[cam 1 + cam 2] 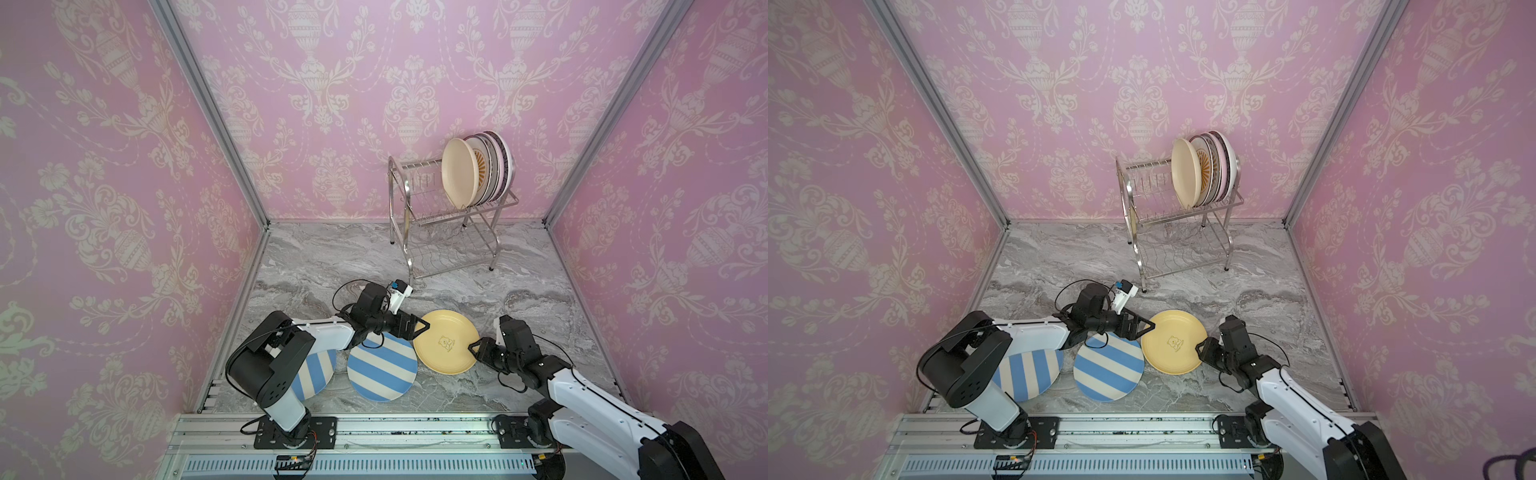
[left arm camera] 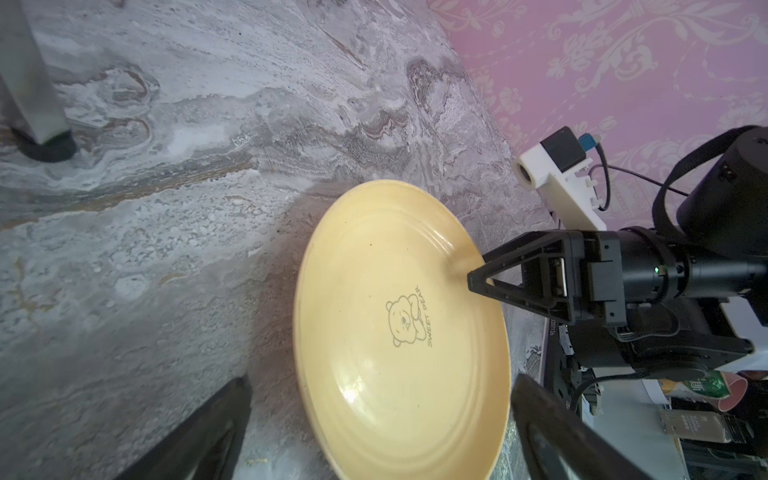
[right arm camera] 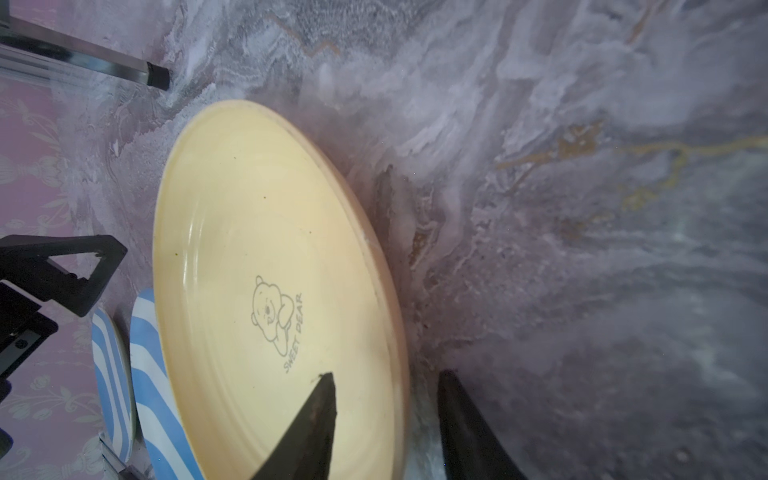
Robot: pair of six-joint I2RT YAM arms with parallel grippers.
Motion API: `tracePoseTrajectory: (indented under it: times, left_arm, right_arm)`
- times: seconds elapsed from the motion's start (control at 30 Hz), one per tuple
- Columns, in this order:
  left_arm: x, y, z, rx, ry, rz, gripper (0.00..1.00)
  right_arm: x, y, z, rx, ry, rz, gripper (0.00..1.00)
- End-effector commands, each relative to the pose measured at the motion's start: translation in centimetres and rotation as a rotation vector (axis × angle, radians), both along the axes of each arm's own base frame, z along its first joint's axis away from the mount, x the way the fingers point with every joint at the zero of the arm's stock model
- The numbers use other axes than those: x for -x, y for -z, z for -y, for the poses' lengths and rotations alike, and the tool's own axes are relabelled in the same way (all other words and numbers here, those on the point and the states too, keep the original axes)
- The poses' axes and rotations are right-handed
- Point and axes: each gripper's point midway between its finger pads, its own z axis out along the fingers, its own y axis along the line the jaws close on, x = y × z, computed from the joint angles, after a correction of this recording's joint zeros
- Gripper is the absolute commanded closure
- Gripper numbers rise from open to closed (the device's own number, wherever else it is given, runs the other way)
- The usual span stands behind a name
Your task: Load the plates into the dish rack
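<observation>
Desk: Where is the yellow plate?

Me: I have the yellow plate [image 1: 440, 359] on the marble table [image 1: 332, 257], out in front of the dish rack [image 1: 469, 215] and well apart from its feet.

Desk: And the hands?

Me: Both are at its rim. My left gripper [image 1: 422, 327] is on the side away from the rack's loaded end. Its fingers are spread wide, and the left wrist view shows the rim between them. My right gripper [image 1: 473, 347] is at the opposite rim. One finger is over the plate's face and the other outside the edge. They stand apart, and I see a gap at the outer finger, so it is pinching nothing.

Desk: What's in the rack?

Me: A row of plates stands on edge at one end of the upper tier, with the beige plate [image 1: 457, 174] foremost.

Desk: And the others?

Me: Two striped plates [image 1: 382, 368] lie flat, farther from the rack than the yellow one. I cannot tell whether the nearer one touches it
</observation>
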Motion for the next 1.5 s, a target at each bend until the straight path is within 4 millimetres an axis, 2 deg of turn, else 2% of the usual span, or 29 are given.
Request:
tracePoseTrajectory:
  times: [0.0, 0.07, 0.13, 0.37, 0.53, 0.77, 0.93, 1.1, 1.2, 1.3, 1.47]
  left_arm:
    - [0.7, 0.8, 0.5, -0.045, 0.051, 0.005, 0.01]
    - [1.1, 1.8, 0.3, -0.077, 0.057, -0.014, 0.01]
    - [0.5, 1.6, 0.6, -0.098, 0.058, -0.002, 0.01]
    - [-0.2, 3.3, -0.1, -0.212, 0.045, -0.012, 0.01]
    - [-0.2, 2.9, 0.5, -0.191, 0.065, -0.013, 0.01]
    - [0.1, 2.6, 1.9, -0.139, 0.085, -0.027, 0.01]
    - [0.7, 2.4, 3.5, -0.099, 0.116, -0.04, 0.01]
    - [0.7, 2.2, 3.9, -0.089, 0.118, -0.037, 0.01]
    - [0.6, 1.8, 4.3, -0.078, 0.116, -0.042, 0.01]
    - [-0.1, 0.3, 4.5, -0.049, 0.082, -0.018, 0.01]
    - [-1.8, -3.8, 4.2, -0.019, 0.025, 0.075, 0.01]
  right_arm:
    - [1.1, 2.0, 0.7, 0.016, 0.023, -0.062, 0.6]
    - [1.2, 2.2, 0.7, 0.016, 0.022, -0.068, 0.61]
    - [1.3, 2.3, 0.7, 0.017, 0.023, -0.073, 0.63]
    - [1.0, 2.0, 1.1, 0.038, 0.022, -0.054, 0.7]
    - [1.0, 1.9, 1.2, 0.044, 0.019, -0.041, 0.73]
    - [0.9, 1.5, 1.4, 0.043, 0.034, -0.014, 0.81]
    - [0.6, 0.9, 1.6, 0.049, 0.04, -0.003, 0.84]
    - [0.3, 0.2, 1.6, 0.069, 0.033, -0.003, 0.93]
    - [0.1, -0.7, 2.2, 0.125, 0.027, 0.0, 0.96]
    - [-0.1, -2.6, 3.5, 0.224, 0.022, 0.008, 0.99]
    - [-1.3, -8.0, 4.9, 0.343, 0.018, 0.08, 1.0]
